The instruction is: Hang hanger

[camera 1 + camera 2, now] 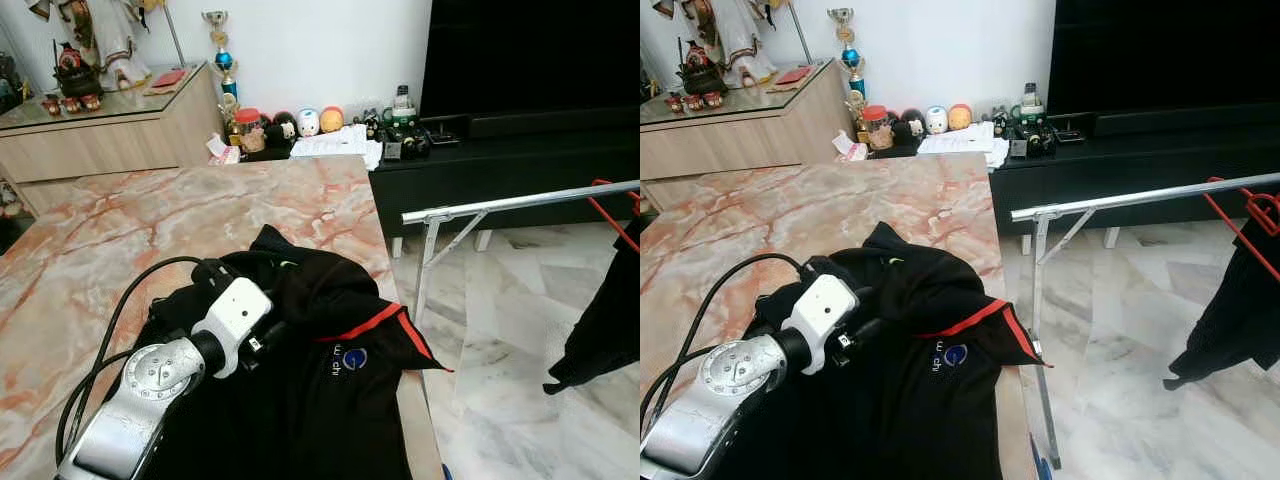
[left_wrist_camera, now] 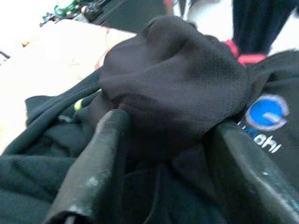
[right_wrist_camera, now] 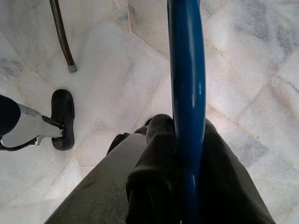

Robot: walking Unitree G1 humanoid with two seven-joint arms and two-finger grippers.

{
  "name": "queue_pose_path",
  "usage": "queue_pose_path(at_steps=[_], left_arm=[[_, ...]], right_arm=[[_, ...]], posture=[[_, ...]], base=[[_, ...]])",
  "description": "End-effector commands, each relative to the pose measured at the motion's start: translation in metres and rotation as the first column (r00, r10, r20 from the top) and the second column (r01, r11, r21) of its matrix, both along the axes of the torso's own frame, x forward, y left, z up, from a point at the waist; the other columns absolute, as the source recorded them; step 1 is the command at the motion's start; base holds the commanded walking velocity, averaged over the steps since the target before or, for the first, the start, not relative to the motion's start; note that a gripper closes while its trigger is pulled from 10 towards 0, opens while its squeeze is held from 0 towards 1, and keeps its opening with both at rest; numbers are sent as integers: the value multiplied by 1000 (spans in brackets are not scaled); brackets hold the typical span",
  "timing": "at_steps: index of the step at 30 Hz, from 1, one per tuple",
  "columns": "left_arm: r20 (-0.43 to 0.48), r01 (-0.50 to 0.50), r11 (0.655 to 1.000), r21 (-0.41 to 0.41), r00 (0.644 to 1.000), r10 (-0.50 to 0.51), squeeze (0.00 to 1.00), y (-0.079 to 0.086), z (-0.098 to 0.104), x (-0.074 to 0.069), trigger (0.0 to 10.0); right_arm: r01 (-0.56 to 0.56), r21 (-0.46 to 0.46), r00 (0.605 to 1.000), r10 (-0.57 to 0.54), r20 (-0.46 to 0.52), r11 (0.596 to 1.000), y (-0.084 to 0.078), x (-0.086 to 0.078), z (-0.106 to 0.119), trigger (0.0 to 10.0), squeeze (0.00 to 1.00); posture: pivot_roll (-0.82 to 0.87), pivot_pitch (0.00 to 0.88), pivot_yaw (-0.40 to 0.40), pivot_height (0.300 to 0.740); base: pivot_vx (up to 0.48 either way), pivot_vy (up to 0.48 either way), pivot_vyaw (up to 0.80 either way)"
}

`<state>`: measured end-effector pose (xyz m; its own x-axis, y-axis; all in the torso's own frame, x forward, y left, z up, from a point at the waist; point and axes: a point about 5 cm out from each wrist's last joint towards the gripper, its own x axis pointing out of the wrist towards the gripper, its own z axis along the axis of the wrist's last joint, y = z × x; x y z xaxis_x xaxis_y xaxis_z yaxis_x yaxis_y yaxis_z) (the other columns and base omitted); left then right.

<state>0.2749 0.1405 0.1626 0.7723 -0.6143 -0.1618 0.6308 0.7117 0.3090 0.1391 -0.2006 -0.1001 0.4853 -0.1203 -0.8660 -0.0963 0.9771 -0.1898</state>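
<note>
Blue hanger (image 3: 187, 93) clamped in right gripper (image 3: 180, 154), low over floor. Left gripper (image 2: 163, 135) open at black shirt (image 1: 330, 390) on marble table (image 1: 120, 230). Step: dressing hanger. Next: thread hanger into collar, then rail (image 1: 520, 202).

Black polo shirt (image 1: 320, 390): red sleeve trim, blue round logo with white lettering. Marble worktop (image 1: 150, 230): cream, veined orange-pink. Curved plastic hanger (image 3: 187, 93): glossy blue, in the black fingers (image 3: 159, 154) of the right hand. Drying rack rail (image 1: 520, 202): silver. Wire hanger (image 1: 1240, 215): red. Floor tiles (image 1: 500, 300): white-grey marbled.
</note>
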Motion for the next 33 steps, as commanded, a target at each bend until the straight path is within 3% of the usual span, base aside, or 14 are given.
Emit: queue_pose_path(at_steps=[1,6,11,13,19,20,22,23,24,25,26,33], left_arm=[[28,-2,1000,-25,1000,3,1000,10,12,-1,10000],[38,-66,996,-65,997,68,1000,28,18,0,10000],[32,-180,958,-225,981,192,1000,46,26,1,10000],[33,-177,950,-257,981,191,1000,47,28,-2,10000],[38,-181,953,-242,980,196,1000,41,25,-3,10000],[59,-210,937,-281,970,235,0,36,28,0,10000],[84,-244,918,-313,956,283,0,33,31,2,10000],[97,-303,873,-381,926,364,0,29,34,6,10000],[97,-303,873,-381,926,364,0,29,34,6,10000],[70,-342,822,-454,906,416,0,22,34,9,10000],[49,-357,807,-471,903,427,0,12,30,9,10000],[47,-356,803,-479,902,428,0,-1,26,5,10000]], right_arm=[[-1,12,1000,1,-10,1000,3,-3,-2,10000,0],[-1,11,1000,1,-11,1000,2,-5,-2,10000,0],[-5,9,1000,5,-12,1000,2,-6,-2,10000,0],[-8,10,1000,8,-12,1000,2,-6,-2,10000,0],[-14,9,1000,14,-10,1000,2,-6,-2,10000,0],[-13,9,1000,13,-8,1000,2,-5,-2,10000,0],[-13,8,1000,13,-8,1000,1,-5,-2,10000,0],[-13,8,1000,13,-7,1000,1,-4,-1,10000,0],[-13,8,1000,13,-7,1000,1,-4,-1,10000,0],[-9,6,1000,9,-6,1000,0,-4,-1,10000,0],[-6,4,1000,6,-4,1000,-1,-4,-1,10000,0],[-4,-3,1000,4,-2,1000,-3,-3,0,10000,0]], posture=[[3,9,107,740],[2,8,106,740],[5,10,100,740],[6,9,96,740],[6,9,93,740],[3,8,92,740],[3,8,93,740],[-1,7,94,740],[-1,7,94,740],[-13,6,92,740],[-16,5,90,740],[-16,7,83,740]], base=[[0,0,0],[0,0,0],[0,0,0],[0,0,0],[0,0,0],[0,0,0],[0,0,0],[0,0,0],[0,0,0],[0,0,0],[0,0,0],[0,-104,0]])
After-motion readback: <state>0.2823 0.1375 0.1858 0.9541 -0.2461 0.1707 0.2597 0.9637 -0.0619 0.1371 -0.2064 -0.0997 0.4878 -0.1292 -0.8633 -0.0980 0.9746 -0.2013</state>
